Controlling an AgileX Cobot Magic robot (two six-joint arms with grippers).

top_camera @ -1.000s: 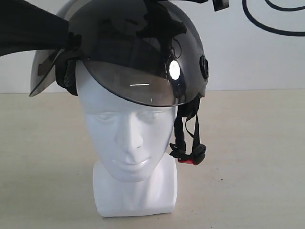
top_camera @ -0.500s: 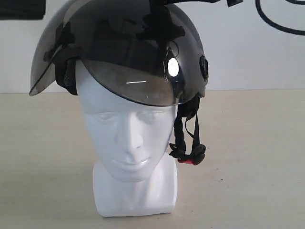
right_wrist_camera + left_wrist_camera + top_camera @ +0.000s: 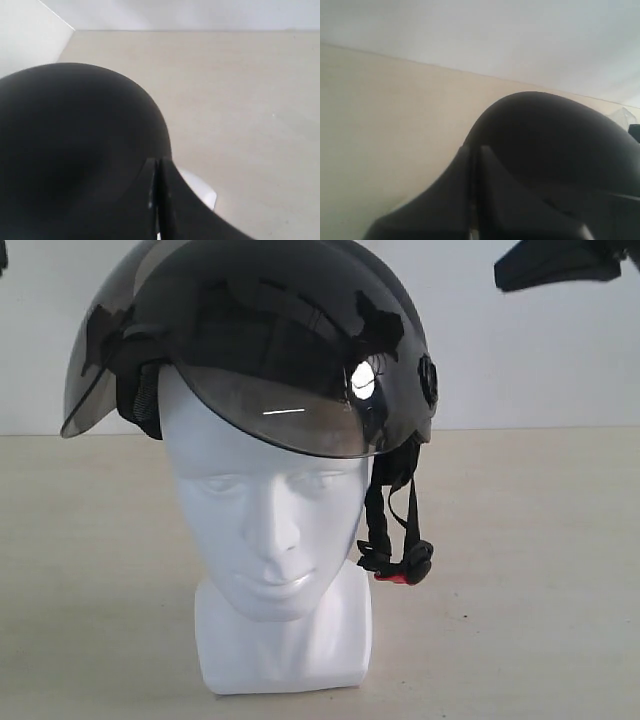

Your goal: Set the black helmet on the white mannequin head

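Both arms have drawn clear since a second ago: the left arm, then at the helmet's side, is all but gone from the exterior view, and the right arm (image 3: 555,265) hangs high and well apart. The black helmet (image 3: 400,350) sits on the white mannequin head (image 3: 270,530), which stands on its base about midway along the worktop (image 3: 520,590), toward its near edge.

The left gripper (image 3: 474,152) has its fingers pressed together on nothing, off to the side of the helmet. The right gripper (image 3: 157,162) is likewise closed and empty.

Placing looks done, and the step in hand is the retreat. The next move calls only for the arms to draw off without brushing the shell.

The helmet is matte black and rides high on the crown. Its smoky visor (image 3: 290,430) ends at the brow, leaving the face bare. The chin strap (image 3: 378,520) dangles unfastened beside the jaw, its red buckle (image 3: 392,579) at the bottom.
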